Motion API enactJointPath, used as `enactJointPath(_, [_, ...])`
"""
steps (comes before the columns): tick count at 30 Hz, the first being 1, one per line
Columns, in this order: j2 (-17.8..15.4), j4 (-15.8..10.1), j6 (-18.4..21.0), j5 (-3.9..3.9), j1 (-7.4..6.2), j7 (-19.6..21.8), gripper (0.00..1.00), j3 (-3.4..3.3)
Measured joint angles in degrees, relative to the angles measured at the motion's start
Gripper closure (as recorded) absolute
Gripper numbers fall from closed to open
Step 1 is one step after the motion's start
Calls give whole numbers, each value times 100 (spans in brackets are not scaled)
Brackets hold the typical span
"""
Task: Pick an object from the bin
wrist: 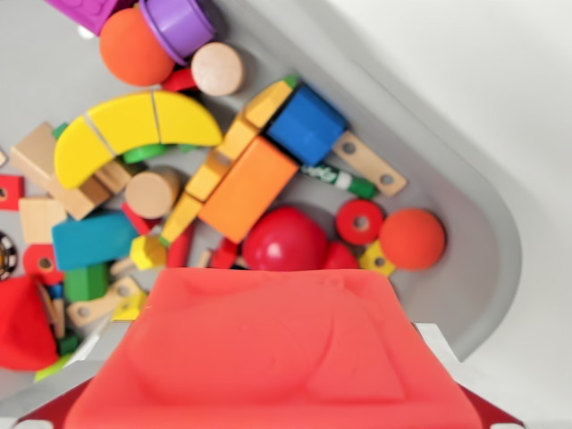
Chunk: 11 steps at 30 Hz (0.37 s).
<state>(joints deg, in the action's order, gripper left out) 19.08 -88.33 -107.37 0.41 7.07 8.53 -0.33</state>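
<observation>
A grey bin (487, 268) holds several toys: a yellow banana (134, 130), an orange block (248, 188), a blue cube (306, 123), a red dome (284, 239), an orange ball (412, 239) and another orange ball (134, 46). A big, blurred red flat object (268, 357) fills the bottom of the wrist view, very close to the camera and above the toys. It spans the gap between the pale finger parts of my gripper (268, 375), which show at its left and right edges. The fingertips themselves are hidden behind it.
A purple cup (177, 22), a round wooden disc (217, 69), a red ring (360, 221), a green marker (340, 179) and a teal block (94, 239) crowd the bin. The bin's curved rim runs along the wrist view's right, with a white surface (483, 71) beyond it.
</observation>
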Motion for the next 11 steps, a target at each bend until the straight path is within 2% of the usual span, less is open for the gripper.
enactJointPath(11, [23,-12,0,0,0,0,100,0])
